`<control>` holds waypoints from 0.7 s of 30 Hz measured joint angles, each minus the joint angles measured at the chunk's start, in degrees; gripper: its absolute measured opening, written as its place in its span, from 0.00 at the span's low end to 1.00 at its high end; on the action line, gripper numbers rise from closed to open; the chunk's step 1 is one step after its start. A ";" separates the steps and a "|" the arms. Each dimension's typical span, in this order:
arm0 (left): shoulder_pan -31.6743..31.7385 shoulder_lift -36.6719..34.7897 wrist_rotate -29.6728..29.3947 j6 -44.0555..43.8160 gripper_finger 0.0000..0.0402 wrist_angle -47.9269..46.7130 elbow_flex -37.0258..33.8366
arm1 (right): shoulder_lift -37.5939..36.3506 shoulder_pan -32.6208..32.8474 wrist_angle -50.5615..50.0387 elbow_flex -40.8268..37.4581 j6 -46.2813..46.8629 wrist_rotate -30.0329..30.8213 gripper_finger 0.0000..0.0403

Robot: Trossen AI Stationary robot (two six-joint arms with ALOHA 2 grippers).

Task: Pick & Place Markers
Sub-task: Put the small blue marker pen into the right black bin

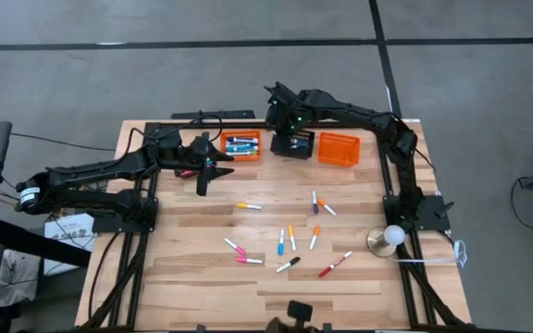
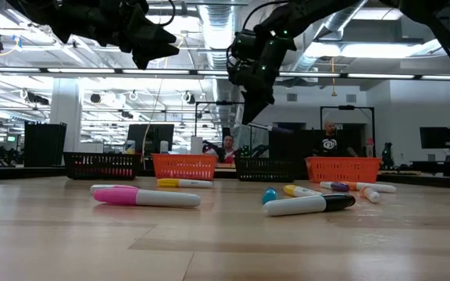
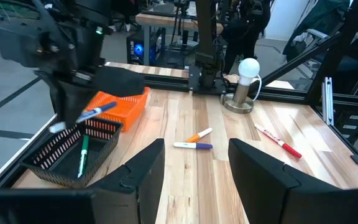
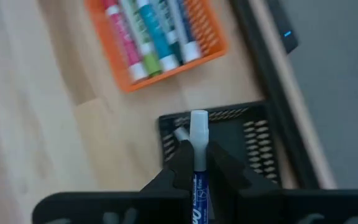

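Here the right hand (image 4: 196, 163) clamps a blue marker (image 4: 197, 140), seemingly above the black basket (image 4: 253, 146)

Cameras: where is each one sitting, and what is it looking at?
High view: above the table, looking straight down; both arms show.
Low view: at tabletop height, looking across the markers into the room; the arms hang in from above.
Left wrist view: on the left arm, looking past its open fingers at the right gripper.
Right wrist view: on the right arm, looking down at the black basket; its gripper holds a blue marker.
Shared: both wrist views show that basket and marker.
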 joint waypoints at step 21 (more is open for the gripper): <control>-0.01 0.00 -0.02 -0.20 0.44 0.01 -0.01 | 4.21 -5.33 3.10 -0.82 -5.97 -2.33 0.04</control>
